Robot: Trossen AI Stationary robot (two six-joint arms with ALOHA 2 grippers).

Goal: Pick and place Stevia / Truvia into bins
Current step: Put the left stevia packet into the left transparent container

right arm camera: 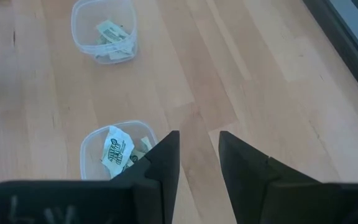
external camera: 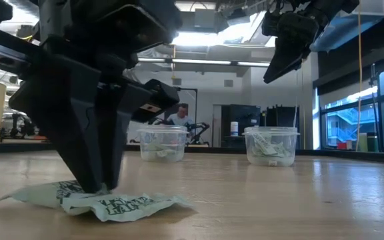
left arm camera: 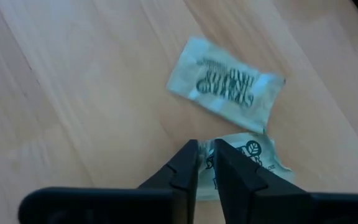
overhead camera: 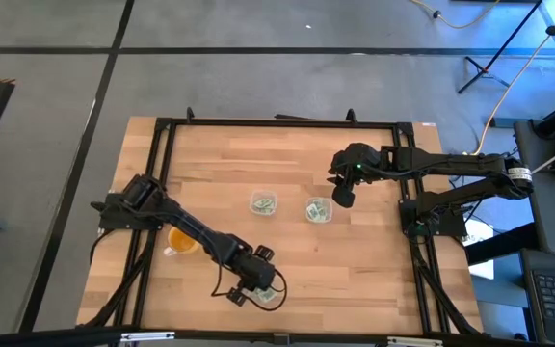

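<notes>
Two green-and-white Stevia packets lie near the table's near edge (overhead camera: 270,295). In the left wrist view one lies flat (left arm camera: 229,84) and the other (left arm camera: 247,158) sits under my left gripper (left arm camera: 206,155), which points down and is shut on it (external camera: 97,187). Two clear bins (overhead camera: 263,203) (overhead camera: 318,210) stand mid-table, each holding packets (right arm camera: 102,28) (right arm camera: 114,152). My right gripper (overhead camera: 343,198) hangs open and empty in the air just right of the right bin (external camera: 271,145). My left gripper pinches the nearer packet at its edge (left arm camera: 209,149) between its two fingers, coming from above and pointing down. The packet still lies on the table, crumpled, spreading out beside the fingertips (external camera: 122,203).
An orange cup (overhead camera: 181,241) stands on the table's left side beside my left arm. A black frame (overhead camera: 277,122) runs round the tabletop. Bare wood lies between the bins and the near edge. A person (external camera: 179,117) sits far off in the room behind.
</notes>
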